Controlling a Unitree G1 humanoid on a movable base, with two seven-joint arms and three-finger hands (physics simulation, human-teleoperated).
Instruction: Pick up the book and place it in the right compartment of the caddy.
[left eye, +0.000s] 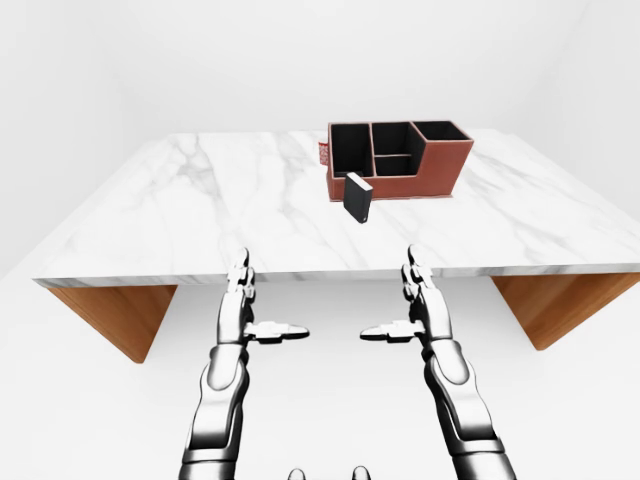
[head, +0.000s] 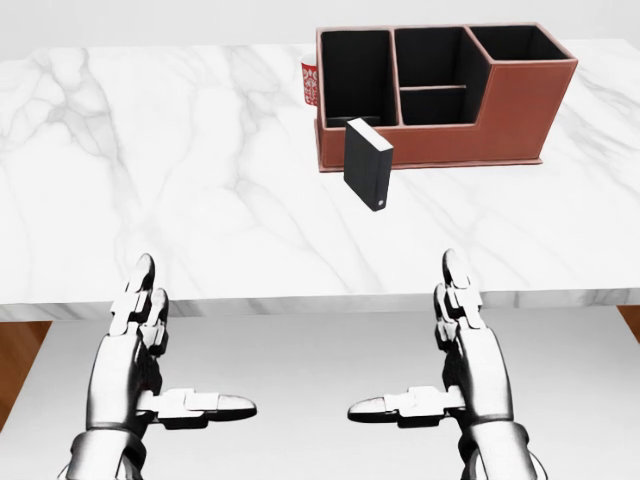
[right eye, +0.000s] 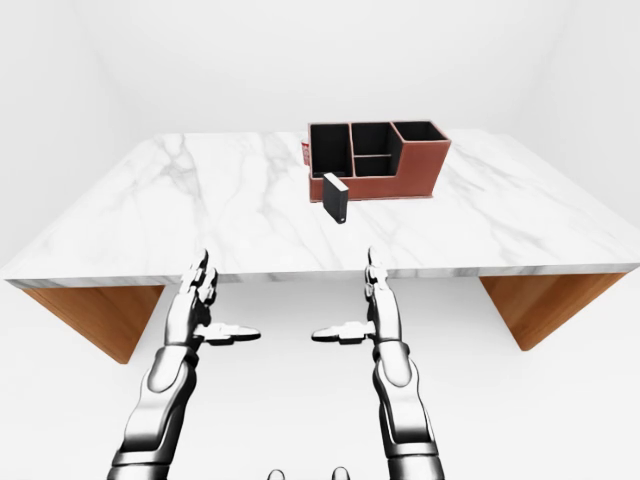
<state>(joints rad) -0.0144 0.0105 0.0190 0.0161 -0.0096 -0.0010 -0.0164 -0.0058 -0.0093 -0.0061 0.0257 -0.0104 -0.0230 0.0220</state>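
A black book stands upright on the marble table, just below the left end of the caddy in the head view. The red-brown caddy has black compartments: a tall one at the left, two small ones in the middle, and a taller one at the right. My left hand and right hand are both open, fingers up and thumbs pointing inward. They hover below the table's near edge, well short of the book, and hold nothing.
A small red-and-white patterned object peeks out behind the caddy's left wall. The table rests on wooden supports at either end. White floor and white walls surround it.
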